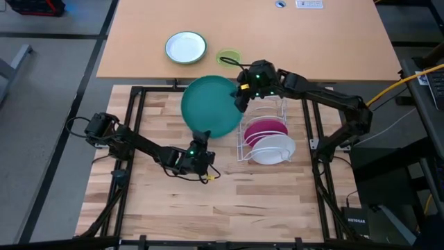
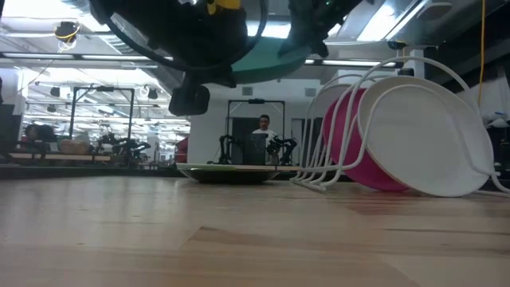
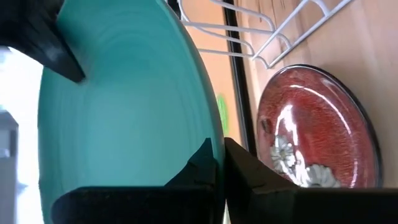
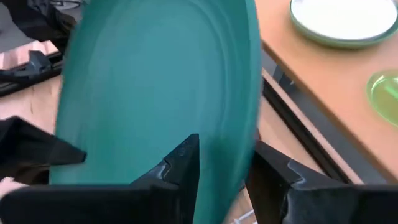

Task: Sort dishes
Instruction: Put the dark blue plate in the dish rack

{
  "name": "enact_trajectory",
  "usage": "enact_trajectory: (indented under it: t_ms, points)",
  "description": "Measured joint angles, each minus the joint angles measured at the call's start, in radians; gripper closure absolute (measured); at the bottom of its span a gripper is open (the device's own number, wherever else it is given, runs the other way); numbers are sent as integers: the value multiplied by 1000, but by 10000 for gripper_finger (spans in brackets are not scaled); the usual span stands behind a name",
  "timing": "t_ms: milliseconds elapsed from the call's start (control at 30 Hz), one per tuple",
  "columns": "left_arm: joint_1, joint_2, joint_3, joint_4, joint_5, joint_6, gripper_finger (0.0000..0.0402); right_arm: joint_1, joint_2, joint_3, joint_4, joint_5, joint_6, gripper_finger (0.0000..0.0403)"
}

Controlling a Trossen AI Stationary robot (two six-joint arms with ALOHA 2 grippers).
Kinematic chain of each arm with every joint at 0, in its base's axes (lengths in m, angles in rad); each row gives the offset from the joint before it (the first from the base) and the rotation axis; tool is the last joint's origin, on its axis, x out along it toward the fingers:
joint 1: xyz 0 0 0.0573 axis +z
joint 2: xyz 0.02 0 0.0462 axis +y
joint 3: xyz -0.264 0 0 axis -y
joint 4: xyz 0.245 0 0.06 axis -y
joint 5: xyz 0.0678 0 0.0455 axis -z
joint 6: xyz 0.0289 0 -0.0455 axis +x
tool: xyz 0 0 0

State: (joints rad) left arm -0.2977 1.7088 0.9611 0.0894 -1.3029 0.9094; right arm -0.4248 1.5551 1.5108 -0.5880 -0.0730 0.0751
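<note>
The large teal plate (image 1: pixel 211 105) is held up off the table, tilted, between both grippers. My left gripper (image 1: pixel 201 139) is shut on its near rim, and my right gripper (image 1: pixel 241 94) is part open around its far right rim. The dark red speckled bowl (image 3: pixel 314 130) stands on the table below the plate and is hidden in the high view. The magenta-pink plate (image 1: pixel 266 129) and the plain white plate (image 1: pixel 274 148) stand on edge in the white wire rack (image 1: pixel 277 104), leaning on its wires. My left gripper pinches the teal plate's rim (image 3: pixel 214 134) between its two fingers, one on the upper face and one on the underside. It comes from the table's left side, and the plate is clear of the table. My right gripper has the opposite rim (image 4: pixel 239 134) between its fingers, one finger (image 4: pixel 183 162) on the face and the other (image 4: pixel 273 177) outside the rim. It comes from the far right.
A white plate with a green rim (image 1: pixel 186 47) and a small lime-green dish (image 1: pixel 228 57) lie on the tan table beyond the work table. The rack's far slots (image 1: pixel 267 111) stand open. Bare wood lies toward the near edge (image 1: pixel 229 201).
</note>
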Motion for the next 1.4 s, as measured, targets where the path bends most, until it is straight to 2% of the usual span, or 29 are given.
enact_trajectory:
  t_ms: [100, 267, 533, 633, 833, 1167, 1400]
  points:
    - [-2, 0, 0, 43, 5, 72, 401, 0, 25, -1, 5, 0, 18, 285]
    - [-2, 0, 0, 41, 9, 60, 401, 0, 44, 0, 21, 1, -10, 290]
    - [7, 0, 0, -8, 3, 45, 392, 0, 40, 1, 140, -37, -61, 367]
    - [12, 0, 0, -7, 6, 32, 374, 0, 41, 0, 200, -60, -87, 369]
    - [23, 0, 0, 9, 6, -114, 331, 0, 42, 19, 237, -44, -173, 373]
    - [22, -2, 3, 9, 6, -440, 251, -2, 45, 93, 209, 100, -327, 373]
    - [8, -2, 3, 0, 9, -588, 235, -2, 45, 182, 76, 170, -445, 373]
